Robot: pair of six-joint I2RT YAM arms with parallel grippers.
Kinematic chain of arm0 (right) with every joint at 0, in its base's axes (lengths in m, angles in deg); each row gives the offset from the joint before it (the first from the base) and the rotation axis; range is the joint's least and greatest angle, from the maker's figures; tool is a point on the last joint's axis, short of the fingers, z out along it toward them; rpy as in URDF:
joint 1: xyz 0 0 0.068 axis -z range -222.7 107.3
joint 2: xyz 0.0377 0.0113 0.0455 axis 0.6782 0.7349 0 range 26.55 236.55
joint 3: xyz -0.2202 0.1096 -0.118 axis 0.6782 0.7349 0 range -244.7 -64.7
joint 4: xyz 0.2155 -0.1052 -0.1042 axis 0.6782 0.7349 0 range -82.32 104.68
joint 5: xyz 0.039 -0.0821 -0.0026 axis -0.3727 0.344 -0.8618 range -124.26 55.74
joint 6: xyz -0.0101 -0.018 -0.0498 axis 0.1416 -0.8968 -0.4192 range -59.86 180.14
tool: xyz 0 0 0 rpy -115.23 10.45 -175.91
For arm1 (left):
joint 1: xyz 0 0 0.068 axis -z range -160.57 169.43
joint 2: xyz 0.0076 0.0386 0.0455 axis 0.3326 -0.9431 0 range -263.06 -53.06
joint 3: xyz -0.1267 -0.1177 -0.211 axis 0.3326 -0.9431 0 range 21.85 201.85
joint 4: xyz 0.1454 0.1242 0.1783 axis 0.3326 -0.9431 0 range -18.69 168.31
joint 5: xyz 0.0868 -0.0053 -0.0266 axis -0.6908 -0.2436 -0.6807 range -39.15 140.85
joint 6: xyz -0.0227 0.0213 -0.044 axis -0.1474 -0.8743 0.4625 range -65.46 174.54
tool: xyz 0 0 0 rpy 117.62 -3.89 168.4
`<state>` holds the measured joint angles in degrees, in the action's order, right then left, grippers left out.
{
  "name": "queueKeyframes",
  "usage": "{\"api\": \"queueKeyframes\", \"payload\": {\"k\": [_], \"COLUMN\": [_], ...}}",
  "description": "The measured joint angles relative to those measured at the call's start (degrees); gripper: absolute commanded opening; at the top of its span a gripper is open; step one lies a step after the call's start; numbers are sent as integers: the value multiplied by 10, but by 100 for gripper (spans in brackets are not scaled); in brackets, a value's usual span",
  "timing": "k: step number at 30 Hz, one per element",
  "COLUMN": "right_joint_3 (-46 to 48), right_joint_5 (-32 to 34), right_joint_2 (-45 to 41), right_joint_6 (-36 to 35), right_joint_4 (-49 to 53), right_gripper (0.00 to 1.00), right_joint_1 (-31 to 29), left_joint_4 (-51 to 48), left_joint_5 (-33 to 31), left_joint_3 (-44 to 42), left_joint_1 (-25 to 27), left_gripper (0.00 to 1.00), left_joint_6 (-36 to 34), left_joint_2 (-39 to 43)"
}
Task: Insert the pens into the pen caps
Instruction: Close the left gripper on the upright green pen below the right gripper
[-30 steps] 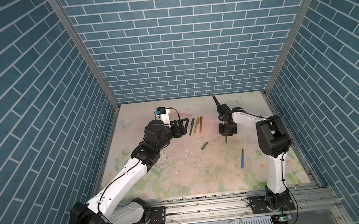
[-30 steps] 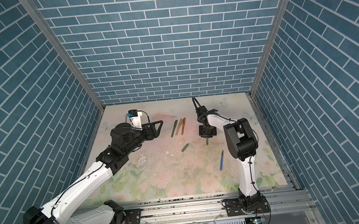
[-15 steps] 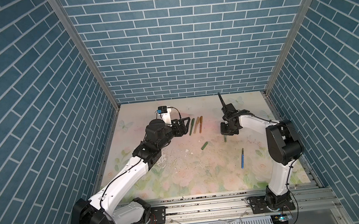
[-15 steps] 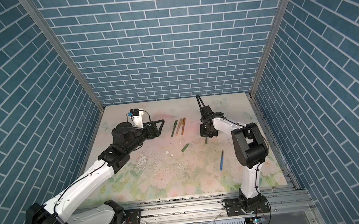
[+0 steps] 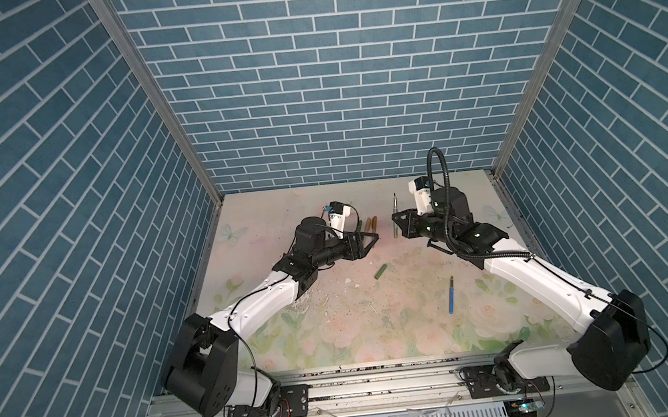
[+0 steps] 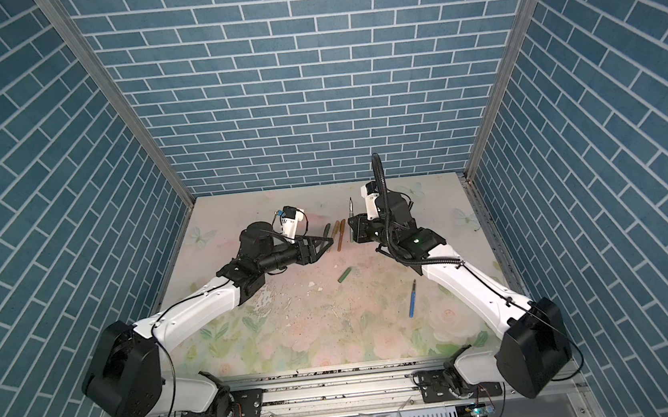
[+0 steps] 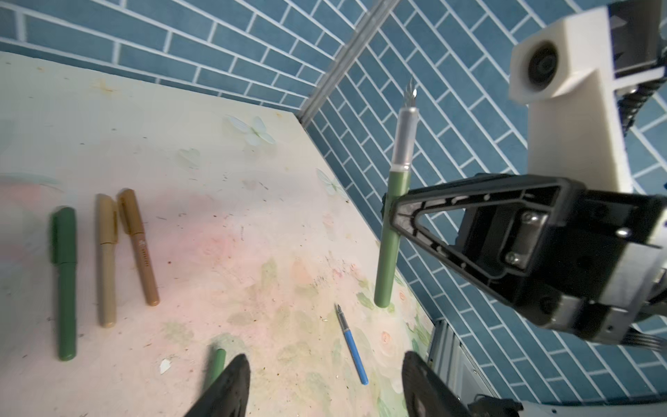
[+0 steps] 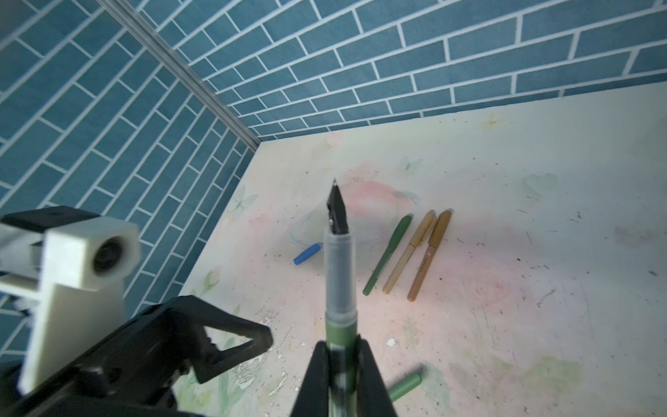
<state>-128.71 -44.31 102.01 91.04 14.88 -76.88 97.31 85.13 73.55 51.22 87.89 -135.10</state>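
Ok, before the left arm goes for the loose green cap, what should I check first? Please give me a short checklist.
1. The right gripper is shut on the green pen: ok.
2. The pen stands upright, with its nib bare and pointing up: ok.
3. The left gripper has its fingers apart, with nothing between them: ok.
4. The green cap lies free, with nothing touching it: ok.
5. The left gripper is lined up over the cap: not ok. It is farther back, near the three capped pens.
6. Which end of the cap is open: cannot tell.
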Motion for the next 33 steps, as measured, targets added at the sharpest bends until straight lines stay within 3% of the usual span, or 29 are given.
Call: {"api": "queueKeyframes", "payload": {"k": [14,33], "right_joint_3": [12,12], "right_joint_5": [-18,-40], "right_joint_2": [-12,-12], "right_joint_6": [19,34], "right_joint_4": [-26,-38], "right_gripper": [5,5], "right_joint_1": [-51,-60], "left_joint_4": [98,102], "left_joint_5": [101,119], "left_joint_3": [0,1], "left_joint_1": [0,3], "left_gripper": [57,38], "left_joint_6": [19,20], "left_joint_2": [-3,-12]}}
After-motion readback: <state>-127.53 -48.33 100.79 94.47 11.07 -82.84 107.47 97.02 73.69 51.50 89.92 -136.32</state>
